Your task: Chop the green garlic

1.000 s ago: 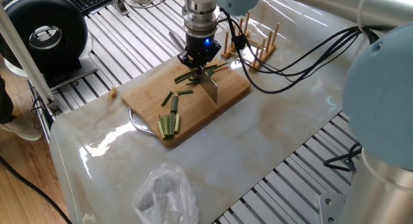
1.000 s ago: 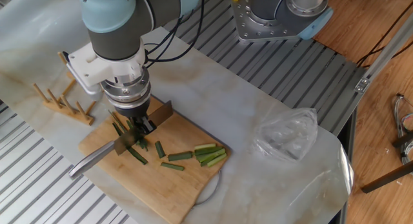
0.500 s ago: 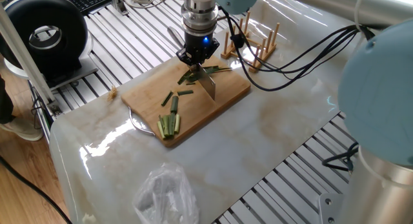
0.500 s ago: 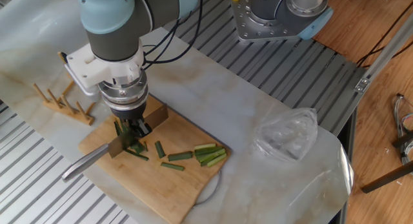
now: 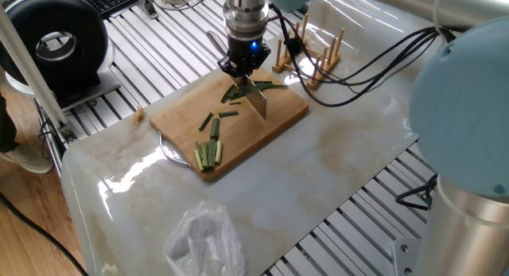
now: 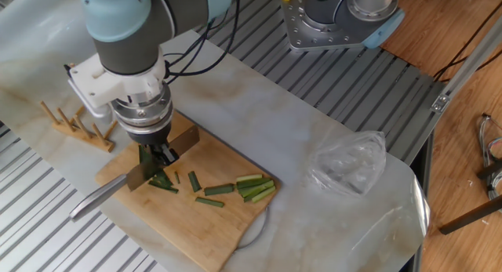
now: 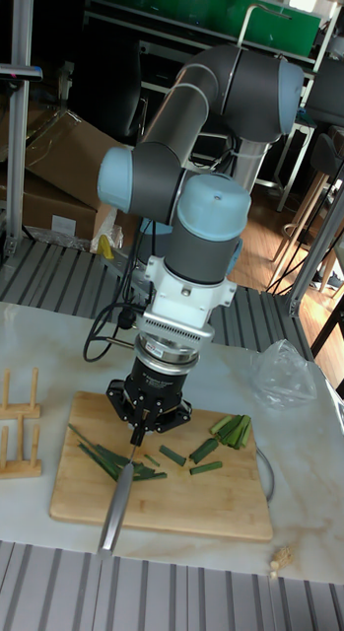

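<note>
The green garlic [image 5: 266, 87] [image 6: 162, 183] [image 7: 99, 455] lies as long dark stalks at one end of the bamboo cutting board [image 5: 288, 110] [image 6: 229, 227] [image 7: 196, 505]. Short cut segments [image 5: 208, 121] [image 6: 219, 190] [image 7: 172, 455] lie scattered beside it. My gripper [image 5: 245, 70] [image 6: 158, 154] [image 7: 143, 421] points straight down over the stalks and is shut on a knife [image 5: 258, 104] [image 6: 185, 139] [image 7: 117, 505]. The knife's blade edge rests on the board across the stalks. A bundle of paler sticks [image 5: 208, 154] [image 6: 256, 186] [image 7: 233, 430] sits at the board's other end.
A wooden peg rack [image 5: 312, 56] [image 6: 77, 123] [image 7: 16, 424] stands just past the board. A crumpled clear plastic bag [image 5: 205, 240] [image 6: 346, 167] [image 7: 286, 375] lies on the marble top. A metal loop handle shows at the board's end. Slatted metal edges surround the table.
The gripper and knife have shifted a little along the stalks toward the peg rack end of the board, with the handle moving the same way. The cut segments and bundle lie where they were.
</note>
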You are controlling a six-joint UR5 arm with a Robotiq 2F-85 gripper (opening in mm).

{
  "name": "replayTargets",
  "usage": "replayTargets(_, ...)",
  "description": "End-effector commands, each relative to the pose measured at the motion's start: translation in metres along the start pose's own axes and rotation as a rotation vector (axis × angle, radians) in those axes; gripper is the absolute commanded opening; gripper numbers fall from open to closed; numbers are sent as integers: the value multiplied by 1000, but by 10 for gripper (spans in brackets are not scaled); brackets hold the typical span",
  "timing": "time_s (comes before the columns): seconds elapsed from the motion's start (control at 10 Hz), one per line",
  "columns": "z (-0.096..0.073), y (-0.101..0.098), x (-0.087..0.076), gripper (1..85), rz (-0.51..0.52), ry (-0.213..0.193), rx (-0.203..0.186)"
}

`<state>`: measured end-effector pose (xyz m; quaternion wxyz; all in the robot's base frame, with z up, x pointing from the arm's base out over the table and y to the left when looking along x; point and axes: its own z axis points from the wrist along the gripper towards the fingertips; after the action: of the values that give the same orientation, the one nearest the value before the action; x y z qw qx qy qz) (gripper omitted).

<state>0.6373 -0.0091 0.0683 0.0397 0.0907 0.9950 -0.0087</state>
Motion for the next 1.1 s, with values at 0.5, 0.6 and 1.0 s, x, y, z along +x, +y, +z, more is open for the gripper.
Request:
replayTargets(0.5, 9, 0, -14, 13, 1, -11, -17)
replayTargets(0.6, 8, 0, -15, 13, -1, -13, -17)
replayTargets(1.0, -2, -1, -13, 13, -6, 2, -19)
